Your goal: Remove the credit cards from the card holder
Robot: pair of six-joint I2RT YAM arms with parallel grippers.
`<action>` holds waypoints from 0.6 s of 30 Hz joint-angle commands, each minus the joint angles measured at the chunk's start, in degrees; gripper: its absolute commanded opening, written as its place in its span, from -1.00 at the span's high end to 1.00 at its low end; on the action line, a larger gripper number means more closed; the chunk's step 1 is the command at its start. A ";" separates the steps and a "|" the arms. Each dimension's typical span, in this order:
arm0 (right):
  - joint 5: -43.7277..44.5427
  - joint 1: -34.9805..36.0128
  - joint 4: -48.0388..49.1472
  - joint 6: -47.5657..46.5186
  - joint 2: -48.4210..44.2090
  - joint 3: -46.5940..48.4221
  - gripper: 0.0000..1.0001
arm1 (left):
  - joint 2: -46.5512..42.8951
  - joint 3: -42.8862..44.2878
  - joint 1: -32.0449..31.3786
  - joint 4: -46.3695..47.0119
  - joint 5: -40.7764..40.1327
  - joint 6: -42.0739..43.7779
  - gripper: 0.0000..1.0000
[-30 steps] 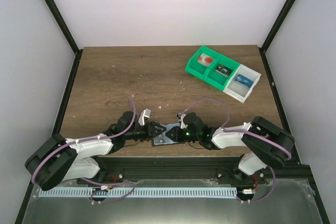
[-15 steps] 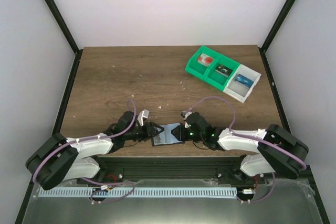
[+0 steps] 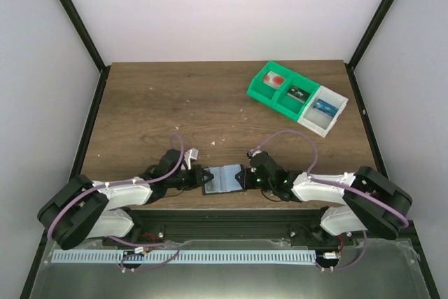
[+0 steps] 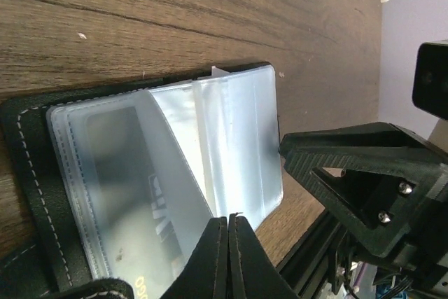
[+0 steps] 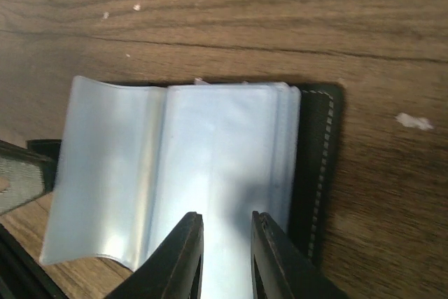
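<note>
The card holder [image 3: 224,178] lies open on the wood near the table's front edge, its black stitched cover [image 5: 316,166] under a fan of pale blue-grey plastic sleeves [image 5: 210,152]. One credit card [image 4: 133,201] with raised lettering shows through a clear sleeve. My left gripper [image 3: 200,175] is at the holder's left end; in its wrist view the fingers [image 4: 229,218] are pressed together over the sleeves' edge with nothing clearly between them. My right gripper [image 3: 246,176] is at the right end, its jaws [image 5: 225,219] a narrow gap apart above the sleeves.
A row of green and white compartment trays [image 3: 296,97] with small items stands at the back right. Pale crumbs dot the wood. The black rail at the table's front edge [image 3: 224,216] runs just in front of both grippers.
The left gripper has gone from open to shut at the holder's left end. The holder has settled flatter on the table, and the right arm has moved to the right.
</note>
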 commanded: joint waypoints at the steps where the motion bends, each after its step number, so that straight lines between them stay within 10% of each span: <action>1: 0.46 -0.66 1.74 0.21 0.65 -0.93 0.58 | -0.31 0.72 0.16 1.17 0.80 0.57 1.00; 18: -1.18 -0.53 8.53 5.34 -1.50 -6.56 0.55 | 8.17 8.75 -5.71 10.22 3.87 -2.38 1.00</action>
